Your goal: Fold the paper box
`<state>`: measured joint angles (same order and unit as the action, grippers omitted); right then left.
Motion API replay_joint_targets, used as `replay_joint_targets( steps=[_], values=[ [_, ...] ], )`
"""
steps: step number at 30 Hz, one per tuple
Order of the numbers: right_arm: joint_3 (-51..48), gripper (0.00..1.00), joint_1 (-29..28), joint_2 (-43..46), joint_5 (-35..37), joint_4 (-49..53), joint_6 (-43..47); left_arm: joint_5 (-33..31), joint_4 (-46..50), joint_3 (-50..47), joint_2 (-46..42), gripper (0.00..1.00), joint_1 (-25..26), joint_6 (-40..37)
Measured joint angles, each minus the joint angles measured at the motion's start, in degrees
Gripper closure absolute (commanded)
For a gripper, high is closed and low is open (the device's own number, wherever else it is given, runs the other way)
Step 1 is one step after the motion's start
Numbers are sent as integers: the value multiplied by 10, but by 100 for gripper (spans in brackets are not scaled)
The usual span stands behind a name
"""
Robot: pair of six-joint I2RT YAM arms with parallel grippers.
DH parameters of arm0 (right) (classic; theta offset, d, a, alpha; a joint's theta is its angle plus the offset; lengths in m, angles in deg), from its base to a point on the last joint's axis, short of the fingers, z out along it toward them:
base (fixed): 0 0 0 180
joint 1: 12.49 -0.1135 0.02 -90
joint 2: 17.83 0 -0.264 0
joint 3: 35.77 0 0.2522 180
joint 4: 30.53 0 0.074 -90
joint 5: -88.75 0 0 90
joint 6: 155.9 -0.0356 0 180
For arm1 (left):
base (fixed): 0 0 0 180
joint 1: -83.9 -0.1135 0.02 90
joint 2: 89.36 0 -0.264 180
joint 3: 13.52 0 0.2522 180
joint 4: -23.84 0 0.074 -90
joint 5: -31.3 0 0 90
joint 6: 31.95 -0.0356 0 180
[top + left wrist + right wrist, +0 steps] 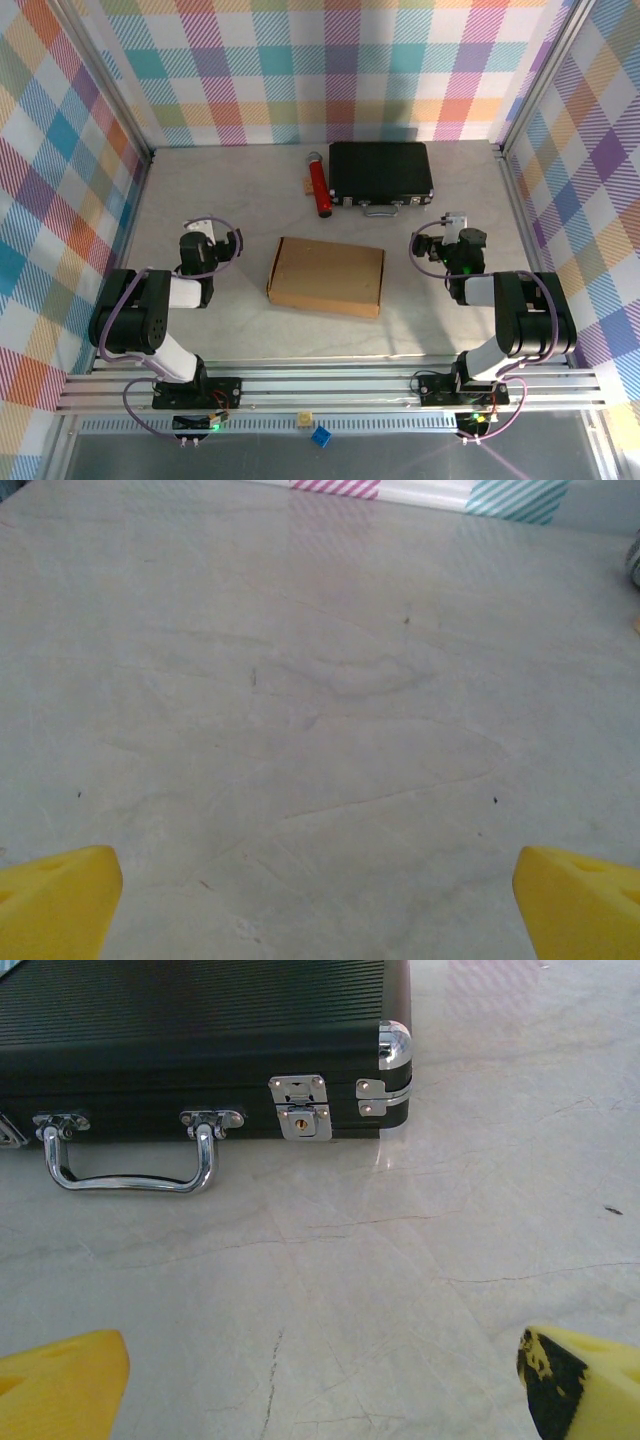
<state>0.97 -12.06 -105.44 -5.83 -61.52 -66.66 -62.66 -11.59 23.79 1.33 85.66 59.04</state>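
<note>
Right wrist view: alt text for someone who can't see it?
A closed black hard case with a chrome handle lies on a pale table. The right gripper is open and empty, its yellow fingertips at the bottom corners.

Grey table [200,190], paper box [326,277], black case [380,172], red cylinder [320,185]

Table [200,200] free L & R of paper box [326,276]; black case [381,170], red tube [320,185] block rear.

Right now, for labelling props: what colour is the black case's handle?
Shiny silver handle, best in the right wrist view.
</note>
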Motion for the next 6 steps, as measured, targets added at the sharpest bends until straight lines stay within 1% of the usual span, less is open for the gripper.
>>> replay_joint_targets(
  steps=[6],
  values=[
    [1, 1, 0, 0, 0, 0, 0, 0, 1, 0, 0, 0, 1, -6]
  ],
)
